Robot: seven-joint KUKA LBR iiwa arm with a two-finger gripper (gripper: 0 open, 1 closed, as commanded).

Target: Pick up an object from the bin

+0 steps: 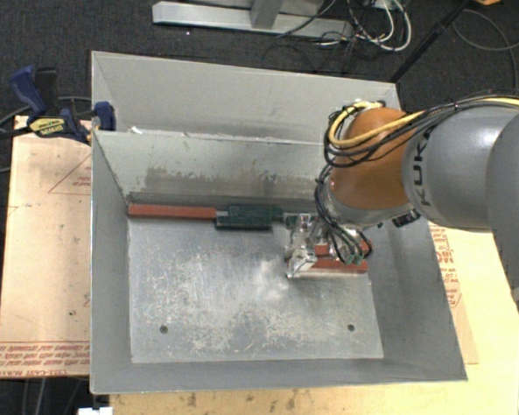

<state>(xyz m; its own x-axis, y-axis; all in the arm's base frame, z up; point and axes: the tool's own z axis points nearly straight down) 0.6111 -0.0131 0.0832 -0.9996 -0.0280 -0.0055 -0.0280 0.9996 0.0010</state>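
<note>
Nearest the lens is the robot's broad grey arm link (pixel 472 171), coming in from the right over the bin's right rim, with the orange wrist cover (pixel 371 170) and its yellow and black cables (pixel 348 129) just below it. From the cover the gripper (pixel 302 254) hangs down to the floor of the grey metal bin (pixel 234 332), right of centre and near the foot of the sloped back wall (pixel 210 160). Whether the gripper is wide or narrow cannot be told, as the wrist and wiring crowd it.

A short flat red-brown piece (pixel 349 266) lies on the floor under the wrist, running left to right, and the gripper's metal tip sits at its left end. Whether they touch is unclear, and nothing shows as held.

Along the foot of the back wall lies a long red-brown bar (pixel 171 212), and a dark green block (pixel 246 217) lies end to end with it on its right. The block's right end reaches right up to the gripper, with no gap showing.

The front and left of the floor are bare scuffed metal, giving open room toward the front wall and left wall. The right wall stands close beside the red-brown piece.
</note>
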